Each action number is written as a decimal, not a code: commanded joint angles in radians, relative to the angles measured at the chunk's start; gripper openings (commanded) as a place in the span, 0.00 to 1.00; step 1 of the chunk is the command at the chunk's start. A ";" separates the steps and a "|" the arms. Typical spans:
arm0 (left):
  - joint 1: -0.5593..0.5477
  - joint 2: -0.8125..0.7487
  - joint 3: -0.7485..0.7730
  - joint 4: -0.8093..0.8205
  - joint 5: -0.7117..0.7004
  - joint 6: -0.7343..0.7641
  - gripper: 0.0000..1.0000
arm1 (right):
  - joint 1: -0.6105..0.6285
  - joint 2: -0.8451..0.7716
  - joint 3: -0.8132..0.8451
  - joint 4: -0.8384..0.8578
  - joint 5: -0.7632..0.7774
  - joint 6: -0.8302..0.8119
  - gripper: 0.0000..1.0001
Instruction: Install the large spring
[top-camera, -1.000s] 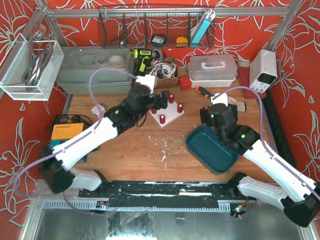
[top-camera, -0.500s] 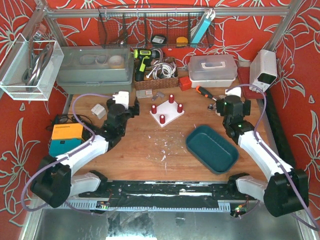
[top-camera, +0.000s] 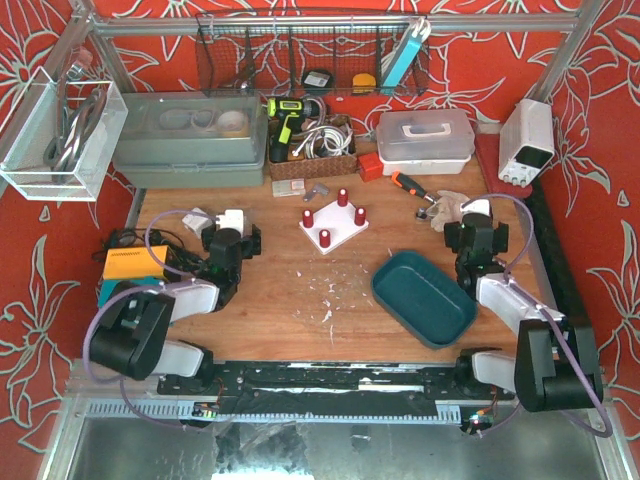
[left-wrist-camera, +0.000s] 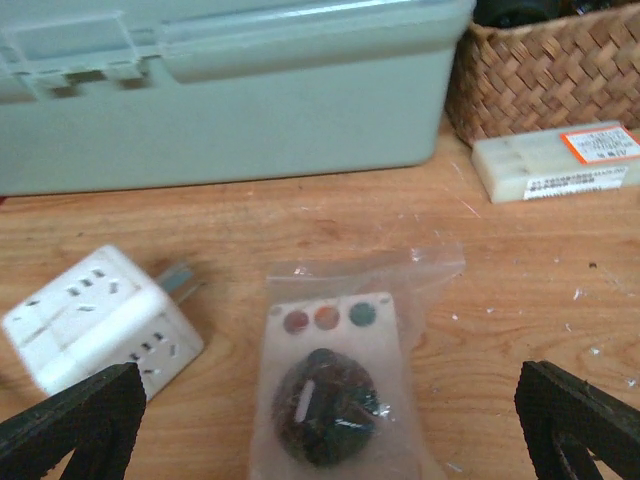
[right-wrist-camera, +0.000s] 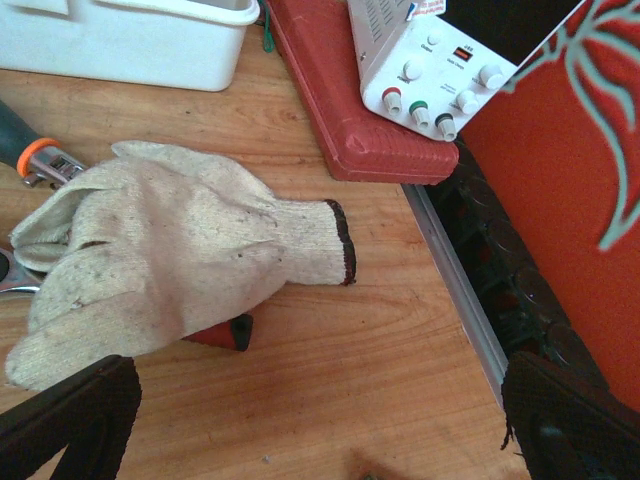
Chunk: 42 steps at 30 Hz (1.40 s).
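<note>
I see no large spring in any view. The white base block with four red pegs (top-camera: 333, 224) sits at the middle back of the wooden table. My left gripper (top-camera: 230, 238) hovers at the table's left, open and empty. In the left wrist view (left-wrist-camera: 325, 440) its black fingertips (left-wrist-camera: 75, 430) stand wide apart, with a clear plastic bag (left-wrist-camera: 335, 390) holding a card and a dark lump between them. My right gripper (top-camera: 474, 232) hovers at the right, open and empty (right-wrist-camera: 320, 430), just short of a cream work glove (right-wrist-camera: 170, 250).
A teal tray (top-camera: 425, 297) lies right of centre. A white socket cube (left-wrist-camera: 100, 320), a grey-green toolbox (left-wrist-camera: 230, 90) and a wicker basket (left-wrist-camera: 550, 70) lie beyond the left gripper. A red case (right-wrist-camera: 350, 110), a power supply (right-wrist-camera: 440, 60), a screwdriver (right-wrist-camera: 30, 160) and the table's right rail (right-wrist-camera: 455, 280) are near the right gripper.
Both arms have pulled back from the middle and folded down. The left gripper left the peg block for the left side. The right moved from the tray to the right side.
</note>
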 joint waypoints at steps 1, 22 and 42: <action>0.020 0.096 -0.023 0.253 0.083 0.092 1.00 | -0.020 0.023 -0.023 0.091 -0.054 0.005 0.99; 0.147 0.101 -0.268 0.619 0.280 0.016 1.00 | -0.032 0.169 -0.168 0.464 -0.224 0.062 0.99; 0.154 0.093 -0.260 0.619 0.261 0.002 1.00 | 0.008 0.207 -0.222 0.599 -0.090 0.062 0.99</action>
